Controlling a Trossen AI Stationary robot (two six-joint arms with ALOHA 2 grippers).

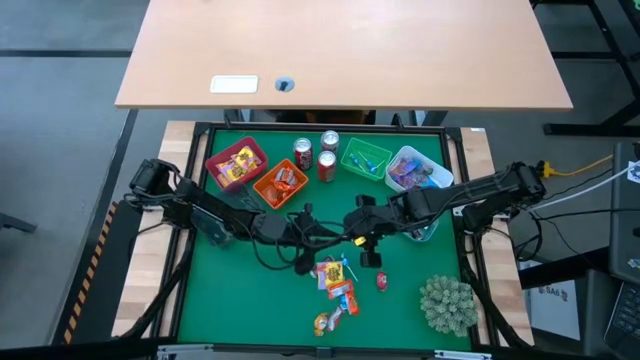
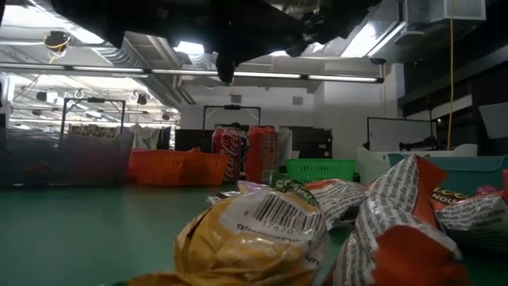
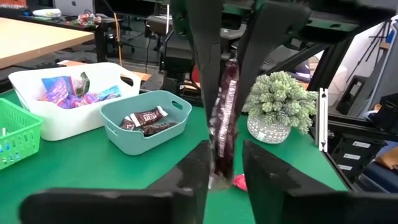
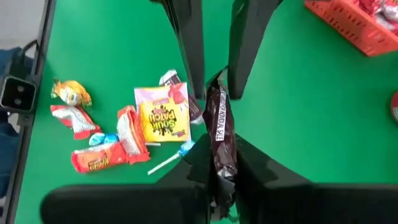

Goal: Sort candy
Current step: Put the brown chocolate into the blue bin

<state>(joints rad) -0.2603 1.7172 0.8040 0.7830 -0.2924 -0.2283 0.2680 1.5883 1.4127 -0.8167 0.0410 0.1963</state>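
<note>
From above, the left end effector (image 1: 305, 243) and right end effector (image 1: 352, 237) are seen meeting tip to tip at the centre of the green desk (image 1: 230, 295), with loose wrapped candies (image 1: 337, 283) scattered at six o'clock from them.

At desk level, crinkled yellow and orange wrappers (image 2: 262, 234) fill the foreground.

In the left wrist view, a long dark-brown wrapped candy bar (image 3: 224, 115) is seen pinched at one end by the right end effector.

In the right wrist view, the right fingers (image 4: 255, 171) are narrowed onto the bar's near end; a yellow sour-candy packet (image 4: 163, 118) lies nearby.
</note>
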